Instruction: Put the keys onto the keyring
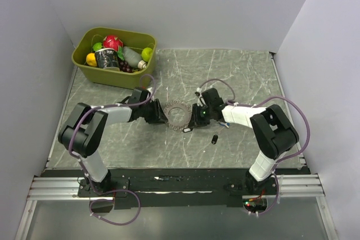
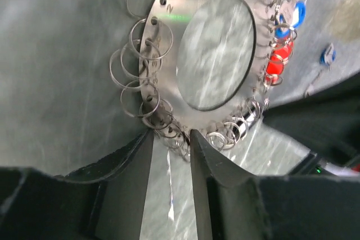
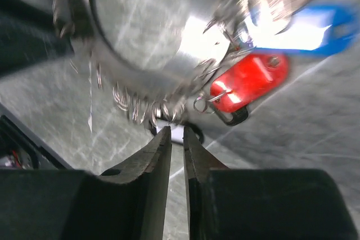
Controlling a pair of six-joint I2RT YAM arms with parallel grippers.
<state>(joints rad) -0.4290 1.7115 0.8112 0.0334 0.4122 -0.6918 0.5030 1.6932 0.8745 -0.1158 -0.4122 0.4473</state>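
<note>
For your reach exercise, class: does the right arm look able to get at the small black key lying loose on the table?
Probably yes: the black key lies alone on the table beside the right gripper, on its side of the ringed disc, with nothing covering it.

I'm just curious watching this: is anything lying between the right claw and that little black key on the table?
Nothing visible. The black key lies alone on bare table, close to the right gripper, whose tips are at the keyring disc.
</note>
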